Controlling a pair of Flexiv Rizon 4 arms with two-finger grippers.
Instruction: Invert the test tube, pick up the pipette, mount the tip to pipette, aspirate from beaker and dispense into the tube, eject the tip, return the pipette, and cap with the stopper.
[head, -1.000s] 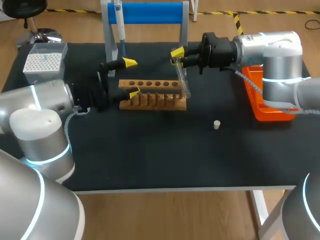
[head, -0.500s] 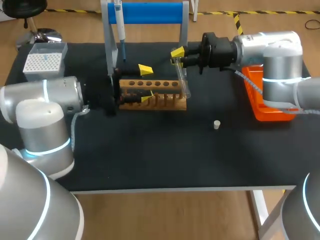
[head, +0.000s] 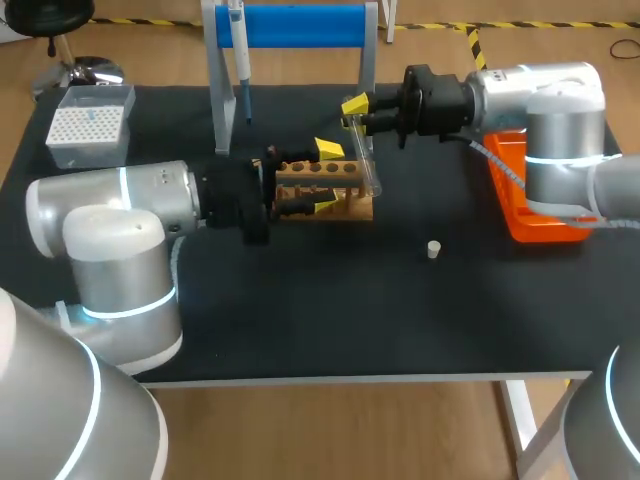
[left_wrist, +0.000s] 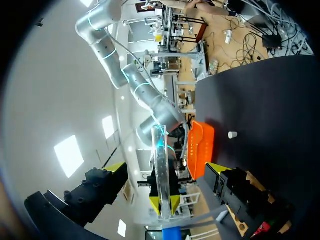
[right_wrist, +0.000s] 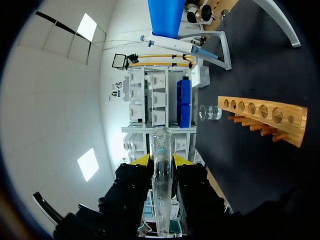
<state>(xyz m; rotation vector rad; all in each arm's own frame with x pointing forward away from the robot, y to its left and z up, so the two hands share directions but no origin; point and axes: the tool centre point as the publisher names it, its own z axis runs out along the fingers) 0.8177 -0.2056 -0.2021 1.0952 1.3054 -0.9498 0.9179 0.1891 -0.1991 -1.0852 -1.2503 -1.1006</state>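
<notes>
Right gripper (head: 355, 108) clamped on tube (head: 366, 160), held above rack's (head: 345, 190) right end, apparently for handover. Left gripper (head: 325, 178) fingers apart, nearby.

The head camera looks down from high behind the robot and takes in the whole desk (head: 350, 320), from its near edge to its far edge. The left wrist camera faces the desk's right edge and the right wrist camera its left edge, both low and very close to the test tube (left_wrist: 161, 170). All three views share that tube; the head and right wrist views also share the wooden rack (right_wrist: 265, 115).
</notes>
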